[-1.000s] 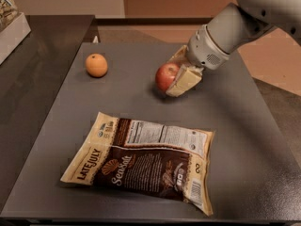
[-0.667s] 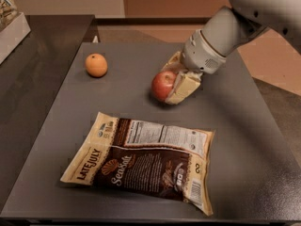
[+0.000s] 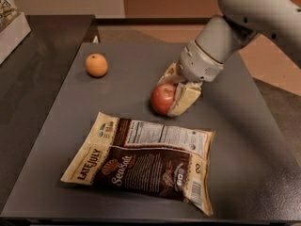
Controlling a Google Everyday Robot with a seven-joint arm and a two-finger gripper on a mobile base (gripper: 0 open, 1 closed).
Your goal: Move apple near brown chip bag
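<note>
The red apple (image 3: 162, 99) sits on the grey table (image 3: 244, 145) just above the upper edge of the brown chip bag (image 3: 141, 161), with a small gap between them. The bag lies flat at the front, printed "LATE JULY" and "Sea Salt", label side up. My gripper (image 3: 175, 92) comes in from the upper right on a white arm; its cream fingers (image 3: 186, 98) are opening around the apple's right side, one in front and one behind.
A small orange fruit (image 3: 96, 65) lies at the table's back left. A darker table (image 3: 37, 69) adjoins on the left, with a white box (image 3: 11, 29) at its far corner. The grey table's right edge runs close beside the arm.
My gripper has moved the apple toward the front and slightly left, closer to the chip bag. The bag and the orange fruit have not moved.
</note>
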